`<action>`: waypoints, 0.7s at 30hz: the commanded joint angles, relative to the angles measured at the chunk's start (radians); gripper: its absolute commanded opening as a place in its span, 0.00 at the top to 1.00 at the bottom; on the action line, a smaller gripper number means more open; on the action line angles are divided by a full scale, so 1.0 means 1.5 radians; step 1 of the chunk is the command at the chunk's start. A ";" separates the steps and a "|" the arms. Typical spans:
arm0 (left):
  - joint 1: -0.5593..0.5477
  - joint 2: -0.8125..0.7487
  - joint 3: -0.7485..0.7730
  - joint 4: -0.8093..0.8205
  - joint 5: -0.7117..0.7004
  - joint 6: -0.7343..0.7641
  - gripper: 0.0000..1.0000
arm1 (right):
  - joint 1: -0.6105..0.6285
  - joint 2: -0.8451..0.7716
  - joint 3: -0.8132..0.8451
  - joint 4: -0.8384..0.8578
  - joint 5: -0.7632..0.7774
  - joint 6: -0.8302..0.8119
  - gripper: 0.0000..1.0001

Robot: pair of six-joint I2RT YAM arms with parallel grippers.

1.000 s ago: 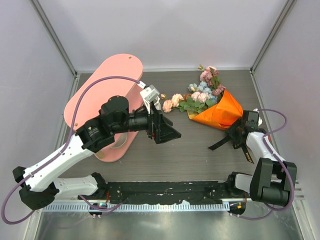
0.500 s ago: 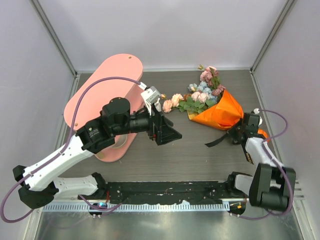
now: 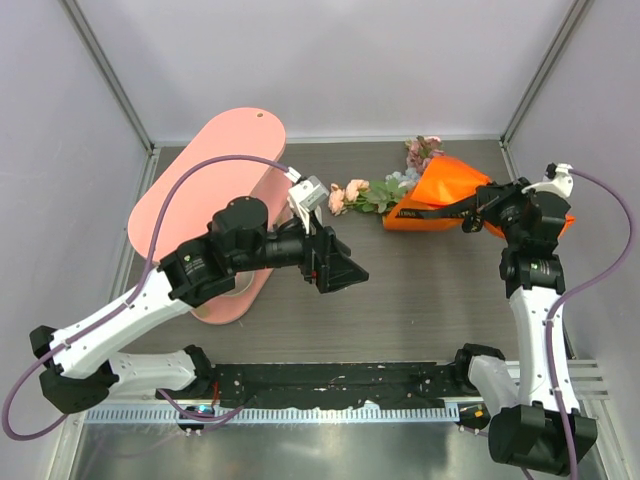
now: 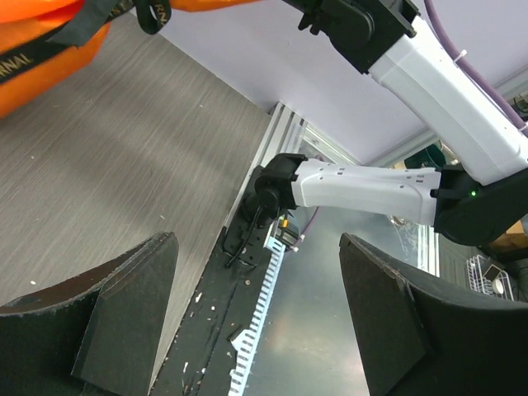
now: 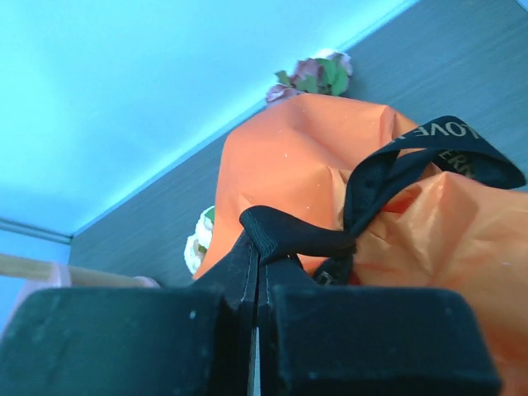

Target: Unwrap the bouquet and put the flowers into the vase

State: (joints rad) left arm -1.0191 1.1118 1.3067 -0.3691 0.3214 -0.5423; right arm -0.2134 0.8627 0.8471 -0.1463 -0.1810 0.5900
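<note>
Pulling the ribbon (image 5: 429, 136) loose calls for a steady draw along the tail's own line, away from the knot. Judged from the views, a pull across the wrap would drag the whole bouquet (image 3: 432, 190) instead of undoing the tie. The right pincer (image 5: 257, 268) is clamped together on a black tail of the ribbon, the band pinched at its tips; hold that grip firm. The left pincer (image 3: 337, 268) stands apart and holds nothing, above the counter (image 3: 420, 300) left of centre and well apart from the bouquet. It is the free tool for bracing the bouquet if the wrap follows the pull.

The bouquet is at the far right of the counter, just beside the right pincer on its left. Its narrow end points toward that pincer and the flowers (image 3: 352, 194) point left toward the pink shelf (image 3: 225, 160). The flower end of the bouquet still rests on the counter. The vase is not in view
</note>
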 commanded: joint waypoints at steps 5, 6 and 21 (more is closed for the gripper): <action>-0.009 -0.001 0.010 0.032 -0.017 0.008 0.17 | -0.005 0.072 -0.032 -0.074 -0.005 0.019 0.99; -0.009 0.006 0.012 0.033 -0.021 0.014 0.17 | -0.005 0.071 -0.058 -0.073 -0.021 0.021 0.99; -0.057 0.272 0.165 0.084 -0.107 0.081 0.24 | -0.005 0.107 -0.079 -0.219 0.062 0.026 0.59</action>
State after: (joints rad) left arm -1.0832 1.4490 1.4715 -0.3325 0.2184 -0.4667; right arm -0.2199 1.0000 0.6678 -0.3805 -0.1852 0.6254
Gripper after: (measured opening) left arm 0.767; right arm 0.301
